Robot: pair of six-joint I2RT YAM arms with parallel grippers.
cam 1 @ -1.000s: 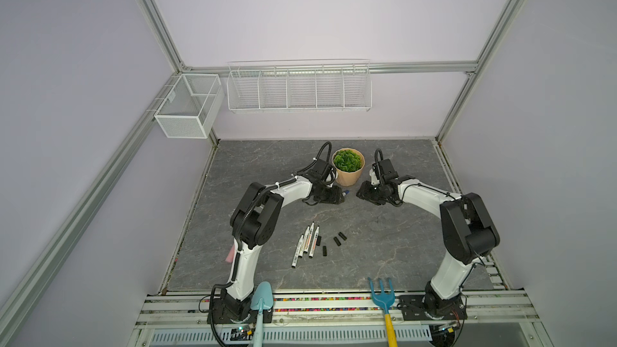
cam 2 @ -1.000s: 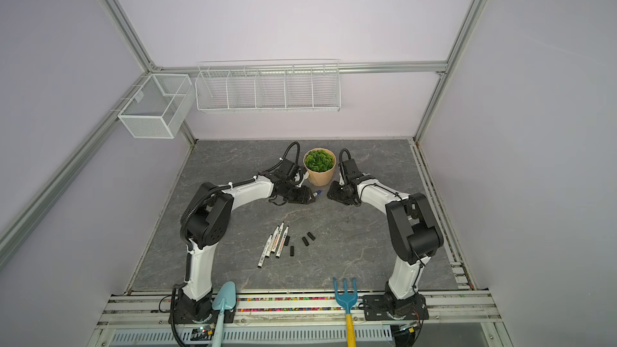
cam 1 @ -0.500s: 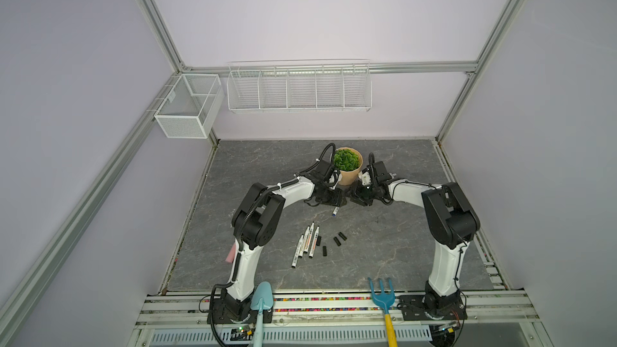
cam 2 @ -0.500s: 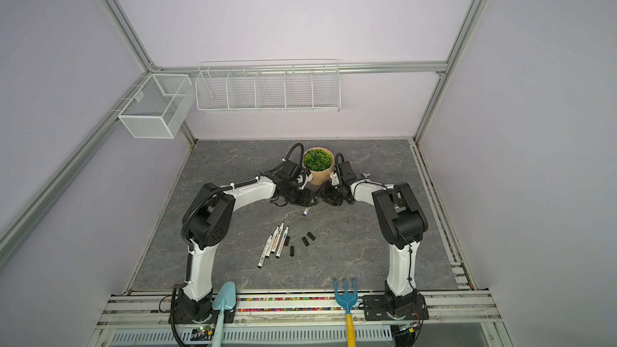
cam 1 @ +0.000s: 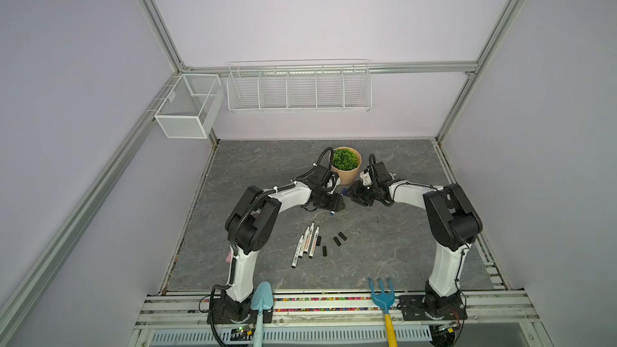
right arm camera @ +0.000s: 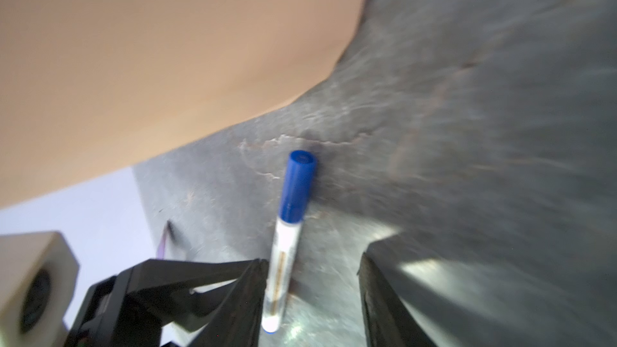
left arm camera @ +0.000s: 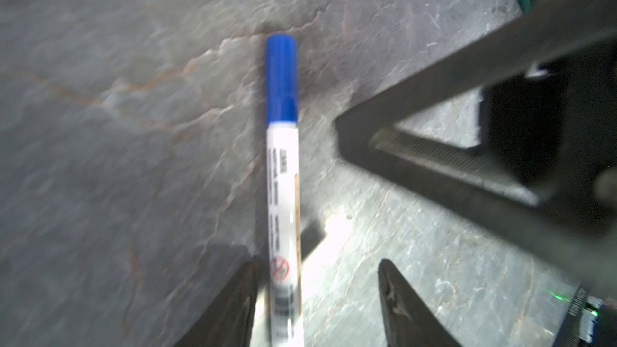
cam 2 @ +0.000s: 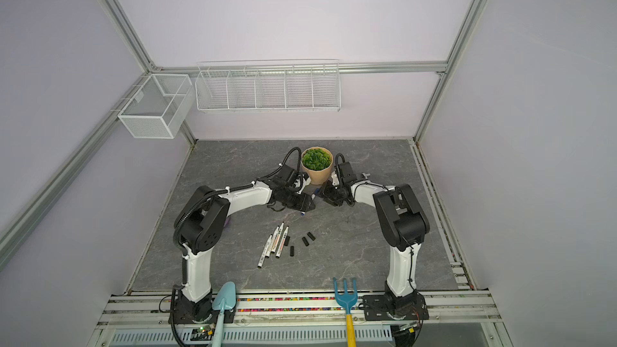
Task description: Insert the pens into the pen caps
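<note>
Left claw point(left arm camera: 319, 260): fingers spread, clamping nothing. Blue pen point(left arm camera: 282, 195) lies between them on counter point(left arm camera: 100, 128), blue cap point(left arm camera: 281, 78) seated. Right claw point(right arm camera: 314, 258), also open, has swung in beside it. One pen capped; four pens point(cam 1: 305, 244) and black caps point(cam 1: 336, 241) still wait.

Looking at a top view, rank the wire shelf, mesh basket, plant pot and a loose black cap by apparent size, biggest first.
1. wire shelf
2. mesh basket
3. plant pot
4. black cap
Shelf and basket hang above the table, likely nearer the camera, which may inflate them.
</note>
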